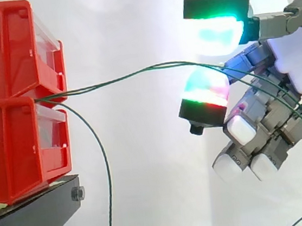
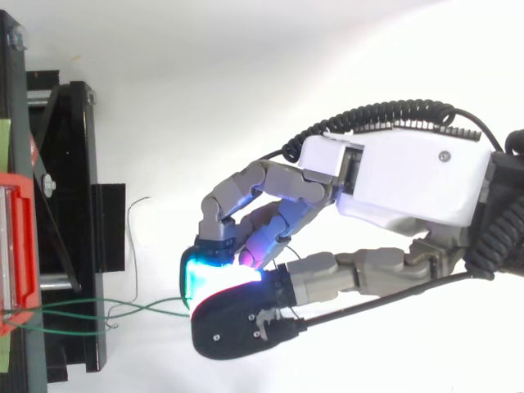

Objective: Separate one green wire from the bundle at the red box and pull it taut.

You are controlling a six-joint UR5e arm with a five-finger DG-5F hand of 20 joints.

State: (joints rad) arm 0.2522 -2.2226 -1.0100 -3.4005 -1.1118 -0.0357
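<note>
Two red bins sat stacked at L on a black stand (image 1: 32, 219), top bin (image 1: 7, 47) over bottom bin (image 1: 13, 150), w/ a white curtain behind. Green wires (image 1: 135, 72) came out of the seam btwn the bins and ran R, close together, to the hand (image 1: 292, 58), which entered from the R edge. Their line was a shallow arch, not dead straight, so some slack. One more green strand (image 1: 102, 151) left the same seam, curved over and dropped past the stand's R end, hanging free and well apart from the hand.

The hand was curled. Two glowing pads faced each other w/ the wires passing btwn them: upper pad (image 1: 218, 34) cyan-green, lower pad (image 1: 207, 87) green over red. Side view showed a thin gap btwn them, and the wires lay across the top of the lower one, so a loose pinch, not a hard clamp. The other fingers (image 1: 241, 129) were folded under toward the palm, pads white, holding nothing. Past the pinch the wires went on R over the fingers, then fell toward the bottom R corner.

In top view the hand (image 2: 401, 176) reached L, its pads (image 2: 196, 274) meeting just R of the stand (image 2: 74, 205). Two wires (image 2: 135, 309) crossed once btwn the bin (image 2: 16, 246) and the pads. Couldn't tell if the pinch took one wire or both.
</note>
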